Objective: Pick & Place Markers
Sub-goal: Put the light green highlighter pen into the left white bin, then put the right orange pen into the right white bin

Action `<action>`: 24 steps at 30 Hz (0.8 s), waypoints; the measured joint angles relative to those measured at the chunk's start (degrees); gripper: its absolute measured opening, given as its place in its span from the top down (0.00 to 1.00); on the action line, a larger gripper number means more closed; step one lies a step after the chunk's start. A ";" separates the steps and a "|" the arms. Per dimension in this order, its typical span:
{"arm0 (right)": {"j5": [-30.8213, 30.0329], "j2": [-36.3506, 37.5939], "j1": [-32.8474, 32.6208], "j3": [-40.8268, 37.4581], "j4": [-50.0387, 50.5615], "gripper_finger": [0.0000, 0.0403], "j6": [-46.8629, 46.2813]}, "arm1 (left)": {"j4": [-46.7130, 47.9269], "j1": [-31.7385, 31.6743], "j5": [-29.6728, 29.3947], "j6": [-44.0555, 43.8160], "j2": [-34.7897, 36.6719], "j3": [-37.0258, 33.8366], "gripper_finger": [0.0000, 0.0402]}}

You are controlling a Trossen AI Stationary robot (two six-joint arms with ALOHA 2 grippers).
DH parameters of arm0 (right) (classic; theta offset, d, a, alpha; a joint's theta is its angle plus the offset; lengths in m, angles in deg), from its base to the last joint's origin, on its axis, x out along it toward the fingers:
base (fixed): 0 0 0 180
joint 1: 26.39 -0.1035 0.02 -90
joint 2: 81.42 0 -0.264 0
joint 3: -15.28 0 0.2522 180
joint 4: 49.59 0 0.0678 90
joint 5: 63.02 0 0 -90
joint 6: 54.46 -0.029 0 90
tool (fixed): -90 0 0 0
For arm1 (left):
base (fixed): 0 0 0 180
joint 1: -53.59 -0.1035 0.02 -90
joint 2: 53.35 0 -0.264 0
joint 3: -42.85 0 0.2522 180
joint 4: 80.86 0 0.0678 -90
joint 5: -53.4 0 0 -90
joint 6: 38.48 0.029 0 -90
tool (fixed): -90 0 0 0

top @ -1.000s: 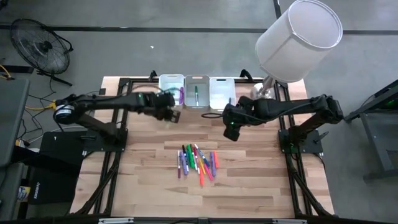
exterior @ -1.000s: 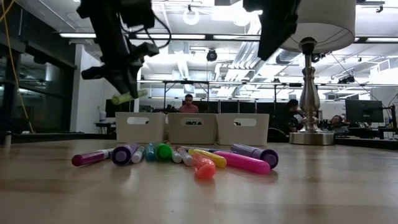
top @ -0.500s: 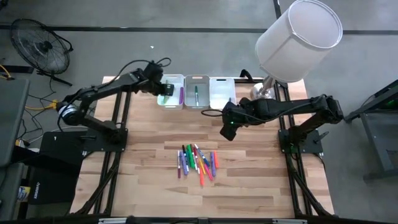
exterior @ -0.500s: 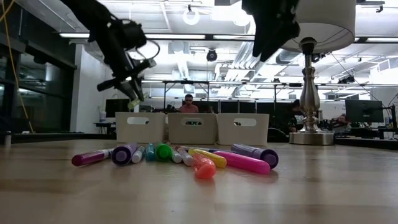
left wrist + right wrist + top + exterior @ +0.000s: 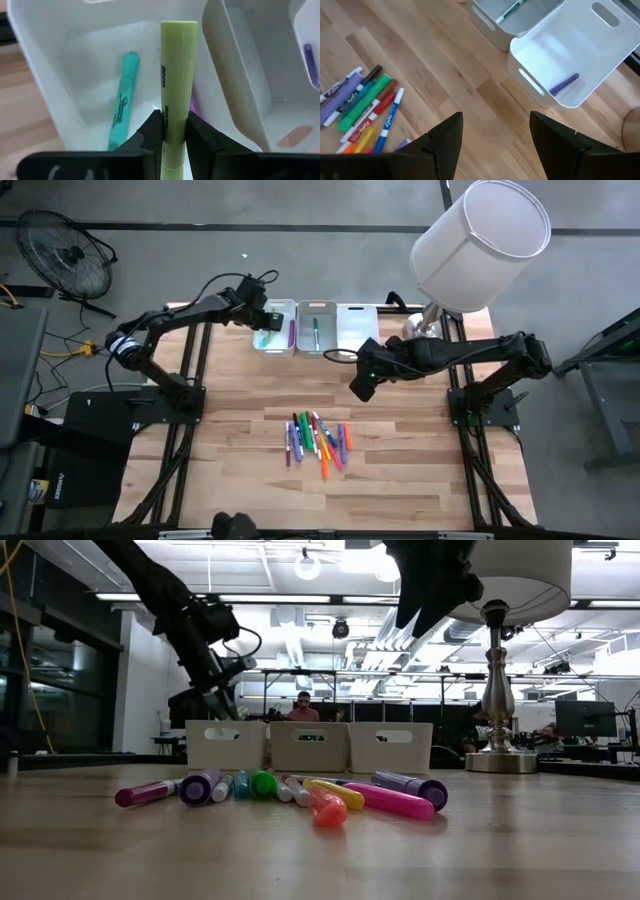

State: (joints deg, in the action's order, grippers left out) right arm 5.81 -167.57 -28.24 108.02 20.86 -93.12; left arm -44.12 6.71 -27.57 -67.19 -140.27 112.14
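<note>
My left gripper hangs over the left white bin at the table's far edge, shut on a yellow-green highlighter. A teal highlighter lies on that bin's floor. The middle bin holds a green marker, and the right bin holds a purple one. Several coloured markers lie in a loose row on the table's middle. My right gripper is open and in the air between the bins and the row, touching nothing. My left gripper pinches the yellow-green highlighter across its barrel, towards the lower end, between the two fingers. The highlighter sticks out forward past the fingertips. It is lifted clear, above the inside of the left bin.
A lamp with a big white shade stands at the table's far right corner, its base beside the right bin. Bare wood lies left and right of the marker row. People sit at desks in the room behind.
My left gripper has carried the yellow-green highlighter toward the table's far edge, from in front of the bins to above the left bin. It has turned only slightly. It has stayed shut. My right gripper has drifted slightly toward the left.
</note>
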 joint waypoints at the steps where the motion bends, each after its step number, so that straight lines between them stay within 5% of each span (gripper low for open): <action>1: -0.08 0.00 0.00 0.00 0.00 0.46 -0.16 | -0.05 0.00 0.42 0.00 -0.32 0.00 0.87; 6: -0.11 0.00 0.00 0.02 -0.01 0.46 -1.42 | -0.15 0.04 0.93 0.11 -1.17 0.00 0.87; 15: -0.12 0.00 -0.02 0.02 -0.02 0.46 -1.99 | -0.46 0.02 1.00 1.33 -1.17 0.00 0.58; 24: -0.08 0.00 -0.02 0.02 -0.01 0.46 -1.40 | -0.31 0.03 5.36 1.75 2.03 0.00 0.58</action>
State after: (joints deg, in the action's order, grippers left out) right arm 5.73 -167.57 -28.26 108.04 20.85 -94.51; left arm -44.43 6.75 -22.21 -65.44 -138.24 112.14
